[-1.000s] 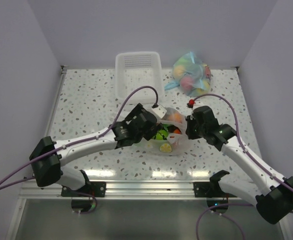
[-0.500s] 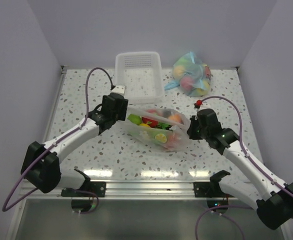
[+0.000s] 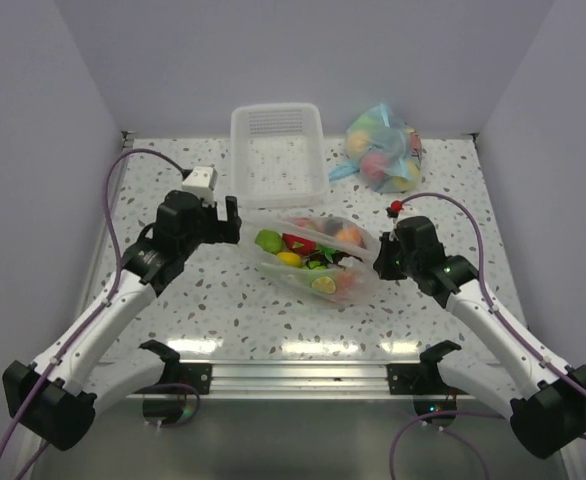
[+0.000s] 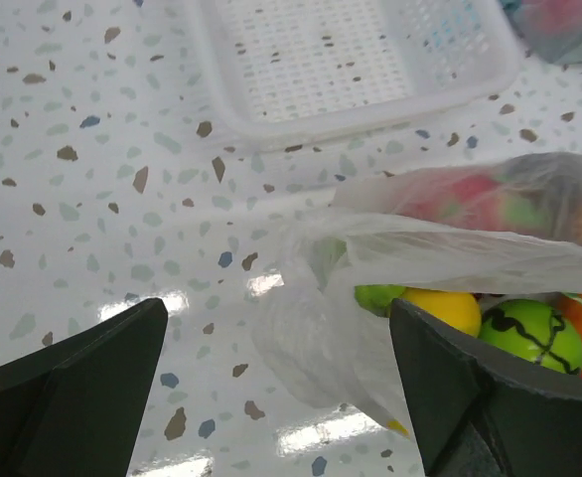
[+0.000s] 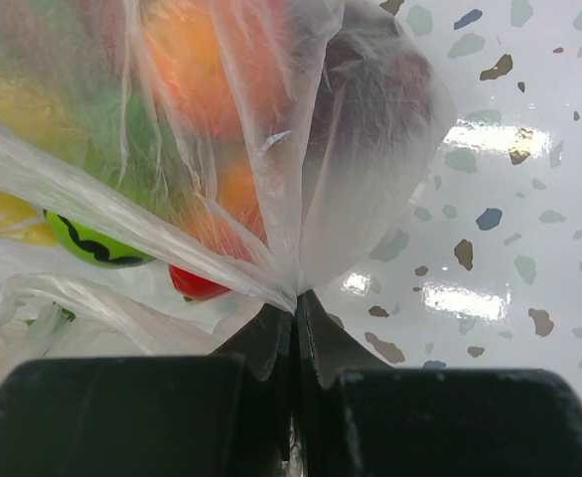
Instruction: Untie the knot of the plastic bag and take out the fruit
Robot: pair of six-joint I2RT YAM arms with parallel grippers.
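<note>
The clear plastic bag [image 3: 313, 262] lies stretched across the table's middle. Fruit shows through it: a green lime [image 3: 267, 240], a red piece [image 3: 298, 242], an orange [image 3: 349, 237], a yellow lemon [image 3: 289, 259]. My right gripper [image 3: 378, 258] is shut on a gathered pinch of the bag's right end [image 5: 294, 298]. My left gripper [image 3: 231, 222] is open at the bag's left end. In the left wrist view a loose flap of plastic [image 4: 321, 328] hangs between its wide-apart fingers [image 4: 82, 383], touching neither, with a lemon [image 4: 440, 308] and a lime [image 4: 529, 333] behind it. I cannot make out a tied knot.
A white basket [image 3: 276, 150] stands at the back, just beyond the bag; it also shows in the left wrist view [image 4: 351, 60]. A blue-tinted bag of pastel fruit [image 3: 383, 145] lies at the back right. Walls close off the left, right and back.
My left gripper has drawn back to the left from over the bag's middle, and the bag has spread out leftwards. The right gripper stays shut on the bag's right end.
</note>
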